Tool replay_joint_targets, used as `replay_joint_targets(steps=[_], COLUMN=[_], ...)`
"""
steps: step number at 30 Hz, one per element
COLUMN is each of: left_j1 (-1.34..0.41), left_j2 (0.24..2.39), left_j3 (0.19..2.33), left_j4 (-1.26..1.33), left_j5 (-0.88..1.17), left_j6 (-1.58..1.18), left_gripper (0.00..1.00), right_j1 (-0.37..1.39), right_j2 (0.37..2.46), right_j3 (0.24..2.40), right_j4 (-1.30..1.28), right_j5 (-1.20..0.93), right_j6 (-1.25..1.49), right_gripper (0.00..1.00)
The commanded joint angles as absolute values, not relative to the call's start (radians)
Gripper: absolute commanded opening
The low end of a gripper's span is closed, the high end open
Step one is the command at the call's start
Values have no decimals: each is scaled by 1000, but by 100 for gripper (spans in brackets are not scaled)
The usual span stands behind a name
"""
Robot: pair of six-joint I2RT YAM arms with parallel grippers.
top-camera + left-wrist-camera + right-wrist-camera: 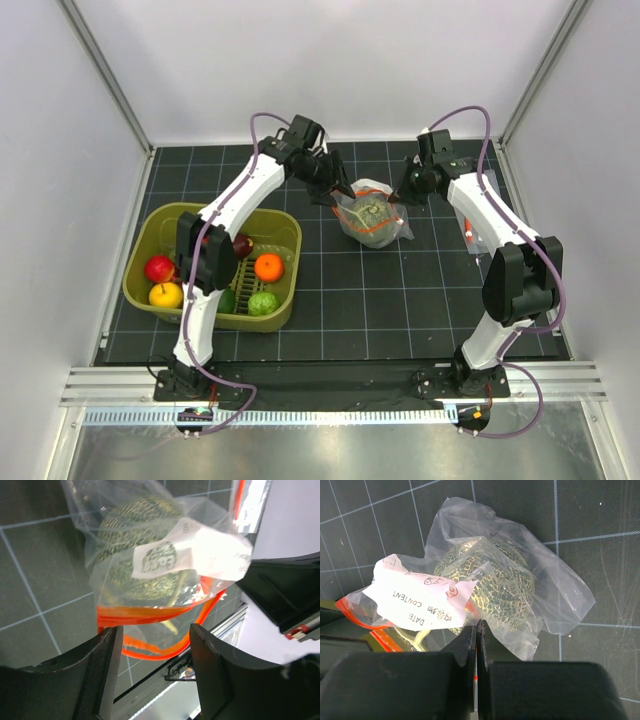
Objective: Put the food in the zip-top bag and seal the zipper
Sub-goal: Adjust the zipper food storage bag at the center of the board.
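Observation:
The clear zip-top bag (372, 216) lies on the black grid mat at centre back, with the pale-green mottled round fruit (371, 213) inside. My left gripper (335, 187) is open at the bag's left. In the left wrist view its fingers (106, 670) stand on either side of the orange-red zipper (150, 652) without pinching it. My right gripper (404, 196) is at the bag's right. In the right wrist view the gripper (476, 628) is shut on the bag's edge (520, 640) beside the mottled fruit (495, 587) and a white label (417, 600).
The olive-green basket (150, 230) stands at the left. It holds a red fruit (158, 268), a yellow one (165, 294), an orange (268, 266), a green one (262, 303) and a dark red one (242, 245). A small red-and-white item (470, 236) lies right of the right gripper.

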State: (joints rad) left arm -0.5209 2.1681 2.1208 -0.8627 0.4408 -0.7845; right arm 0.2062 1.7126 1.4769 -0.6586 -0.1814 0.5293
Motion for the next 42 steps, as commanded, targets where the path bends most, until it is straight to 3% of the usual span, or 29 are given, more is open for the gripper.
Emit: replay_joint_targets(steps=[1,4,7,19,24,25,28,29,31,35,36,38,39,42], left_j1=[-522,-522,-522,-522,-525,-525,-525,-525,-525,-525,-525,-525,-523,-525], left_j2=[2140,2148,2109,2130,2207,2210,2206,2207,2209,2191,2181,2177,2172,2166], left_j3=[2147,2175,2158,2134,2216,2220,2224,2232,2256,2261,2267,2278,2293,2310], left_j4=[-931,-985,-965,-911,-948,-937,-902,-902,-910,-911,-913,-911,-913,-910], left_j5=[413,381,359,391,364,354,341,339,339,331,333,334,334,339], left_j6=[-749,-730,-727,-741,-709,-704,-689,-684,-673,-664,-664,-667,-667,-673], left_gripper=[58,59,68,67,48,35,17,6,0,0,0,0,0,0], right_j1=[206,204,206,206,206,206,206,206,206,207,207,212,216,248], right_j2=[1674,1672,1672,1683,1671,1669,1661,1654,1649,1632,1622,1612,1608,1595], right_j3=[1474,1473,1470,1482,1480,1477,1467,1463,1463,1526,1560,1594,1626,1666], right_j4=[-624,-629,-627,-614,-615,-614,-604,-601,-597,-636,-646,-666,-685,-712], right_j5=[-160,-147,-147,-160,-155,-155,-167,-173,-182,-210,-209,-199,-193,-184], right_j6=[534,531,529,532,523,520,512,511,503,471,453,431,411,376], right_gripper=[1,1,1,1,1,1,1,1,1,19,31,43,54,58])
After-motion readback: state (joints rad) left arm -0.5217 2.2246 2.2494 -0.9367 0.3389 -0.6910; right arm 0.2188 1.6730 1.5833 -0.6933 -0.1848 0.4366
